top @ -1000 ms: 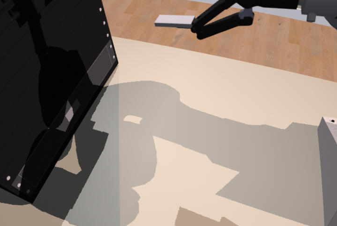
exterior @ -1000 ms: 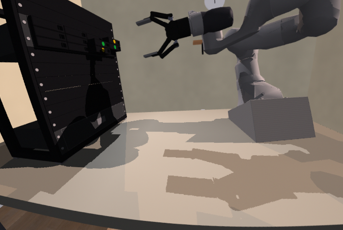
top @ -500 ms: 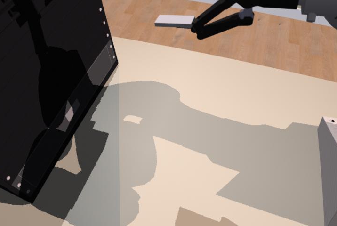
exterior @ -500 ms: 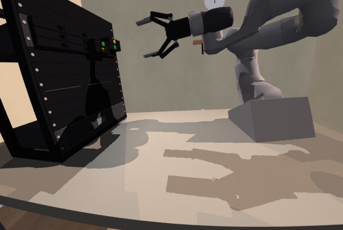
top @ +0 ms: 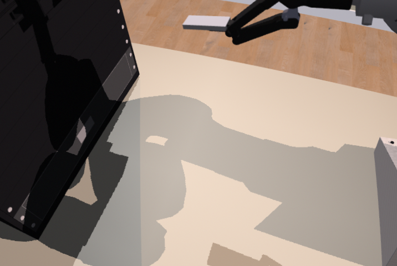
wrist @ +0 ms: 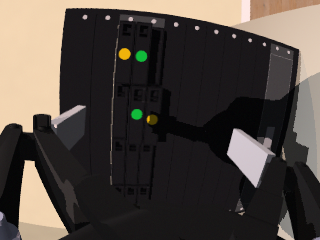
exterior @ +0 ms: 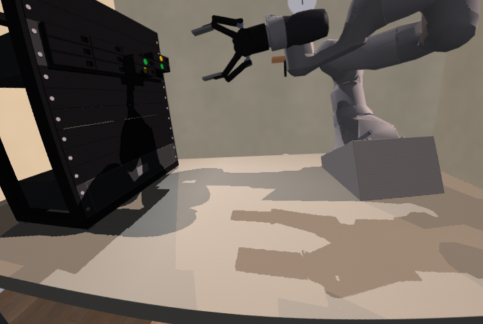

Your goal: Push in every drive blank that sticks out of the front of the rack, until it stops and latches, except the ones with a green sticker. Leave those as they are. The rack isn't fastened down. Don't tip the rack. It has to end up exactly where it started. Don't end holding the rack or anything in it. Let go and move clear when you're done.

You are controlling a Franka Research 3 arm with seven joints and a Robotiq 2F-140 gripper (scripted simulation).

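The black rack (exterior: 93, 114) stands at the left of the table, with its front facing the arm; it also shows in the top view (top: 48, 110) and in the wrist view (wrist: 180, 107). Near its top is a block of drive blanks (exterior: 142, 65). Two carry green stickers (exterior: 145, 61) (exterior: 161, 65) and two carry orange ones (exterior: 160, 58) (exterior: 145, 69). Some blanks stand out from the front; which ones is hard to tell. My gripper (exterior: 203, 54) is open and empty. It hangs in the air level with the drive blanks, a short way in front of them, and points at them (wrist: 160, 139).
The arm's grey base block (exterior: 387, 168) sits at the right of the round table. The rack's open frame extends behind it at the far left. The table edge runs along the front, with wooden floor (top: 299, 46) beyond it.
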